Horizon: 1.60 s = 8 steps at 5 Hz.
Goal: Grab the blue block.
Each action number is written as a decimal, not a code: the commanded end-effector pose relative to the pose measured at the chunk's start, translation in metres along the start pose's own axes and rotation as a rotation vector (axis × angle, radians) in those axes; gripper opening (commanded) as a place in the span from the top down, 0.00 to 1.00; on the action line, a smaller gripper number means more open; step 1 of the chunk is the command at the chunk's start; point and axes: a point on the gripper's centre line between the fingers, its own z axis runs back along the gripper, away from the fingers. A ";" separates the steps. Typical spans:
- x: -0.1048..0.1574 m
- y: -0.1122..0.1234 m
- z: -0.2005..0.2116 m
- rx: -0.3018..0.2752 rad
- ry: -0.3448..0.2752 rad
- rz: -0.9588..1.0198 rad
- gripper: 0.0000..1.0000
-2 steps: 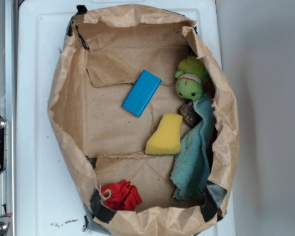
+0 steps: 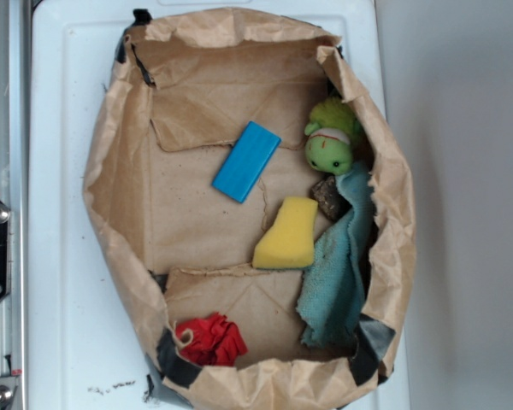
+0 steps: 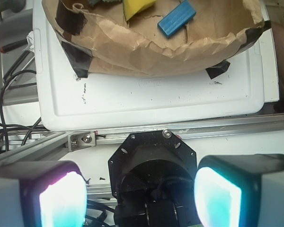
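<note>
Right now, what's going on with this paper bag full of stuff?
Nothing is being handled yet. A robot arm's gripper hangs outside the bag, above the metal rail beside the white tray, its jaws wide apart and empty. The blue block lies flat on the floor of the opened-out brown paper bag, clear of the other things. Below it sits a yellow sponge, with a teal cloth, a green plush toy and a red rag around the edges.

Contents of one brown paper bag (image 2: 111, 171): one blue block (image 2: 246, 161), one yellow sponge (image 2: 288, 234), one teal cloth (image 2: 338, 273), one green plush toy (image 2: 331, 141), one red crumpled item (image 2: 212, 340), one small brown object (image 2: 327, 198).
</note>
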 end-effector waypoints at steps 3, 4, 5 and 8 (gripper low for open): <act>0.139 0.056 -0.070 -0.054 -0.114 0.244 0.00; 0.158 0.063 -0.090 -0.049 -0.179 0.276 0.00; 0.158 0.063 -0.090 -0.049 -0.179 0.276 0.00; 0.158 0.063 -0.090 -0.049 -0.179 0.276 0.00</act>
